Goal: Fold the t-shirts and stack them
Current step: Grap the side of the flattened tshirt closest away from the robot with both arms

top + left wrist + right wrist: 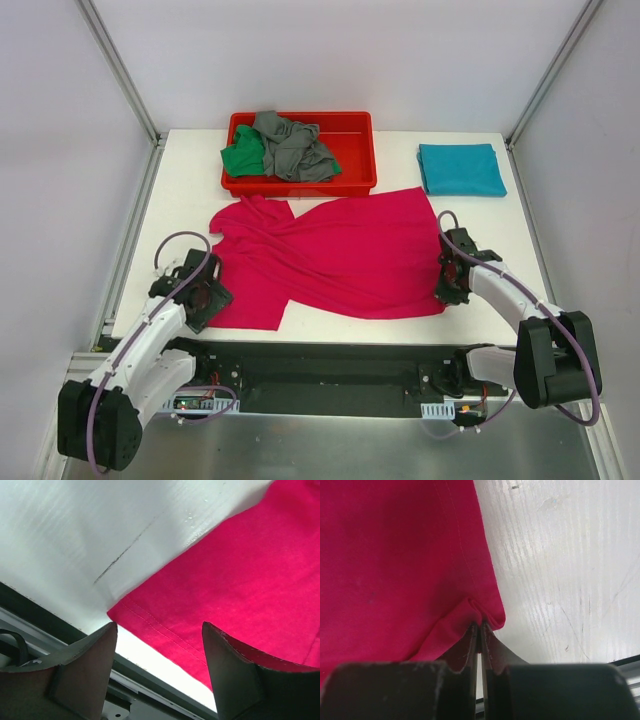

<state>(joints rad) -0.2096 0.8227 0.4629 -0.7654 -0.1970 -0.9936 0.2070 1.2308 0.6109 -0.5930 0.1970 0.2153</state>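
My jaws differ from side to side. On my left gripper (160, 630) they stand apart, hovering at the near left hem corner of the magenta-pink t-shirt (240, 580). One finger is over bare table (75, 535) and the other over the cloth, and I cannot tell whether either touches. On my right gripper (480, 625) they are pressed together on a small pucker of the same shirt's near right corner, with the hem bunched up at my fingertips.

From above, the magenta-pink t-shirt lies spread across the middle of the table between my two grippers. Its right part is fairly flat, and its left part is rumpled and folded over near the far edge.

Beyond it, at the far side, the red tray (300, 187) sits just behind the shirt's far edge. It holds the green t-shirt (242, 158) on its left, with the grey t-shirt (292, 147) crumpled against it. To the right of the tray, apart from it, the teal t-shirt (460, 168) lies folded into a neat rectangle on the table.
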